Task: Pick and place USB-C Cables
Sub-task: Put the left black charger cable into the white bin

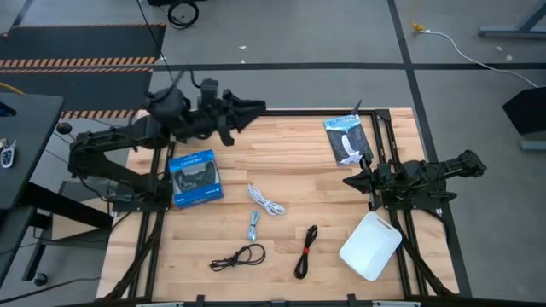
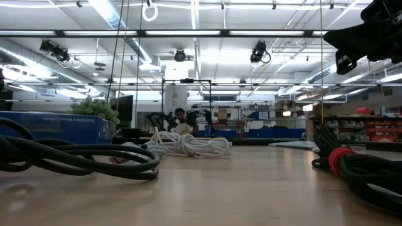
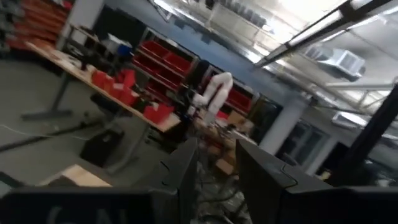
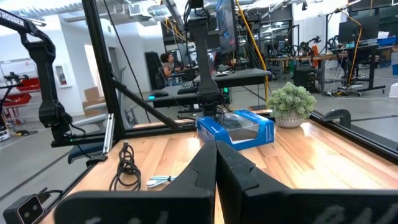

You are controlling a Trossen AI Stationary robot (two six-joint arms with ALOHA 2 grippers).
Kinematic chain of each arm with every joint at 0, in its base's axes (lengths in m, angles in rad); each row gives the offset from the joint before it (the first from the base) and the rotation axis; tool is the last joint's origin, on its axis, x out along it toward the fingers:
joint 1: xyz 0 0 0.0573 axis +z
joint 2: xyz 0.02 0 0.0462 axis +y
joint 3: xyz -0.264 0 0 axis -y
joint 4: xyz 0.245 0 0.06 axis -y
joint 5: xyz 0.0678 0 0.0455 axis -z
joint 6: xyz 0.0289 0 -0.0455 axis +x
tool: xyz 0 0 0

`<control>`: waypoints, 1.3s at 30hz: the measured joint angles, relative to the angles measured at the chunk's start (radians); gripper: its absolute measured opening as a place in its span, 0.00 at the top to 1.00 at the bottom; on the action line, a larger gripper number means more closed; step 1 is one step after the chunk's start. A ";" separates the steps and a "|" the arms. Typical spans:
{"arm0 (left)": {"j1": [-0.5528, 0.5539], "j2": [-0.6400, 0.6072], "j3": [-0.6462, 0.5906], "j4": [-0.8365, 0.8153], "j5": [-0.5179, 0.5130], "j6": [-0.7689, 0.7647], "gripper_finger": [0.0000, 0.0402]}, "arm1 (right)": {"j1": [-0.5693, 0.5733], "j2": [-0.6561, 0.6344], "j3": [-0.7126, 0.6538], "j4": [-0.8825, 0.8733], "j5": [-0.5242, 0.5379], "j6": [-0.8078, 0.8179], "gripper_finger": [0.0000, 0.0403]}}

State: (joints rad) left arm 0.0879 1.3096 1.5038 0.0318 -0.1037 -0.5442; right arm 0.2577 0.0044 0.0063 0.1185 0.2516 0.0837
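Four cables lie on the wooden table. In the high view the white coil [image 1: 266, 202] is at the middle, with the short silver-grey bundle [image 1: 254, 226] just nearer. The thin black loop [image 1: 239, 256] and the black bundle with red [image 1: 305, 250] lie near the front edge. The low view shows the white coil [image 2: 188, 144], the black loop [image 2: 75, 158] and the red-banded bundle [image 2: 348, 164]. My left gripper [image 1: 254, 107] hovers open over the far left edge, away from the cables. My right gripper [image 1: 350, 181] is shut and points left from the right side, touching nothing.
A blue box picturing a black controller [image 1: 194, 177] stands left of the cables. A flat dark packet with a white item [image 1: 347, 139] lies at the far right. A white container [image 1: 371, 246] sits at the near right, under the right arm. Bare wood shows between the cables.
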 joint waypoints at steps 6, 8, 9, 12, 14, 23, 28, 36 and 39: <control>0.000 0.067 0.005 0.010 0.072 -0.093 0.71 | 0.000 0.002 0.000 0.020 0.000 0.000 0.98; -0.003 0.097 0.016 0.005 0.097 -0.099 0.71 | 0.000 0.002 0.000 0.017 -0.001 0.000 0.98; -0.006 0.113 0.025 -0.007 0.113 -0.099 0.71 | 0.000 0.002 0.000 0.019 -0.001 0.000 0.98; -0.010 0.160 0.062 -0.094 0.156 -0.077 0.70 | 0.000 0.002 0.000 0.021 -0.002 0.000 0.98; -0.010 0.188 0.083 -0.194 0.176 -0.044 0.70 | 0.000 0.002 0.000 0.021 -0.003 0.000 0.98; -0.008 0.313 0.156 -0.449 0.319 0.006 0.56 | 0.000 0.002 0.000 0.022 -0.003 0.000 0.98; -0.006 0.385 0.155 -0.555 0.404 0.055 0.48 | 0.000 0.002 0.000 0.022 -0.003 0.000 0.98; -0.007 0.465 0.155 -0.683 0.450 0.156 0.47 | 0.000 0.002 0.000 0.022 -0.003 0.000 0.98; -0.014 0.475 0.154 -0.767 0.471 0.215 0.47 | 0.000 0.002 0.000 0.023 -0.003 0.000 0.98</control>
State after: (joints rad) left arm 0.0740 1.7850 1.6581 -0.7351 0.3675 -0.3293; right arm 0.2577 0.0063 0.0063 0.1412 0.2484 0.0837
